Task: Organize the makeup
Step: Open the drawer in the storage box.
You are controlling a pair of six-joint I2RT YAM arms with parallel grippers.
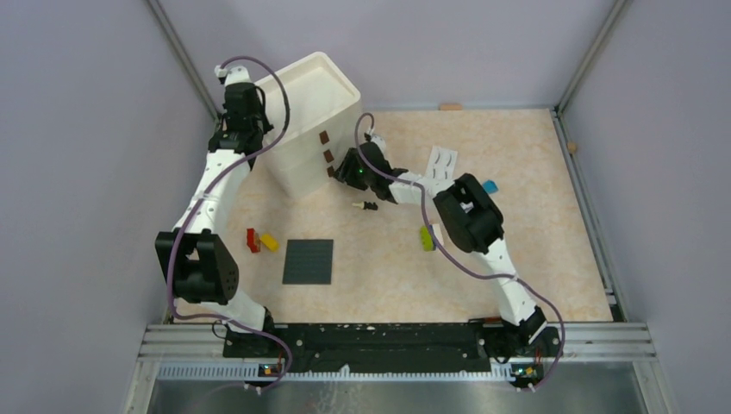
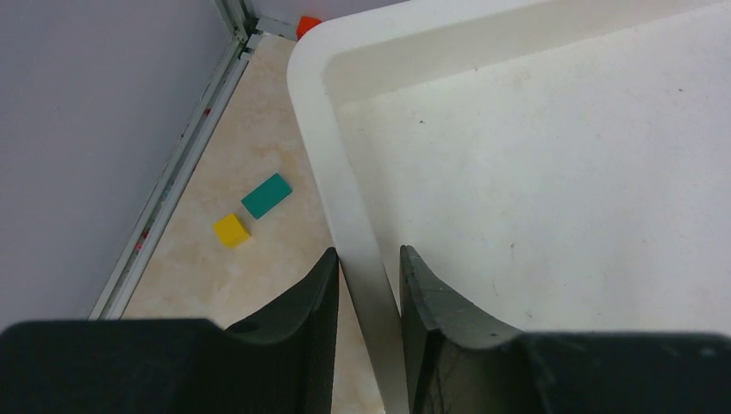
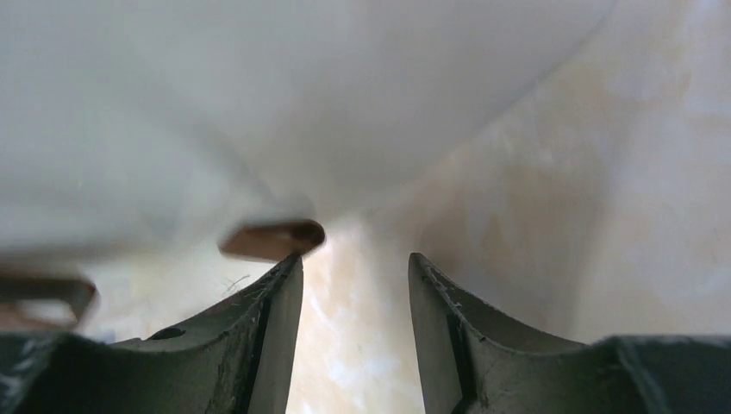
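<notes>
Rim of the white bin (image 2: 309,112) sits clamped in the left gripper (image 2: 369,257); right gripper (image 3: 355,259) stands open.

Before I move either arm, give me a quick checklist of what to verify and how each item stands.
1. Left gripper has the bin: ok, its fingers sit on either side of the rim wall.
2. Right gripper is free to pick: ok, jaws apart with nothing between them.
3. Right gripper is lined up on the brown piece: not ok, the piece sits off the left fingertip, not in the gap.
4. Bin is standing flat: cannot tell.
5. All makeup is in the bin: not ok, a small dark piece and a white card lie on the table outside it.
</notes>
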